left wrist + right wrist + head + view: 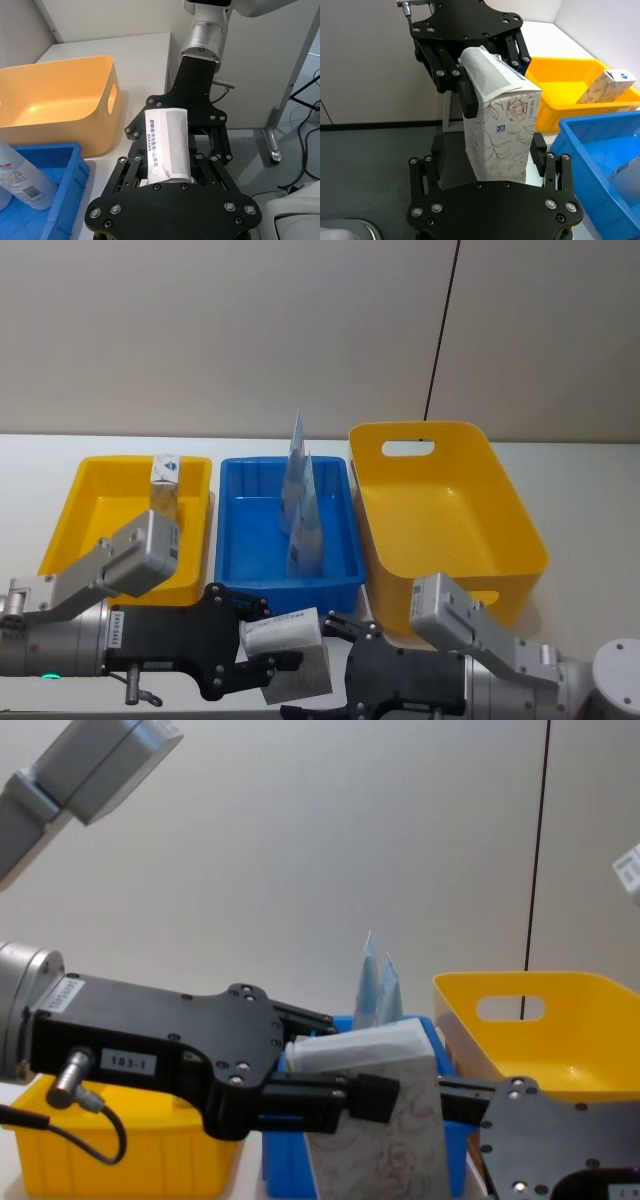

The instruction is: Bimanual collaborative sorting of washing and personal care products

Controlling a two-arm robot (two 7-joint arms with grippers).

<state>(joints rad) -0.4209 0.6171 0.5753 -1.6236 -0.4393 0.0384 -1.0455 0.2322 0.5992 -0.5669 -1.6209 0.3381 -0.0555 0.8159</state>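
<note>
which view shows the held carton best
Right wrist view: the carton shows its floral side and white end, clamped by the left gripper, right gripper open around it. Left wrist: just its white end; head and chest: partly hidden.

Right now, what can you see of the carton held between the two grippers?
The carton is a small cardboard-looking box, beige with a floral line print, a blue square mark and a printed number; one end is white with a grey band and dark text. It hangs in the air on the robot's side of the blue bin. The left gripper is clamped on its white end, while the right gripper straddles its printed body, jaws open.
</note>
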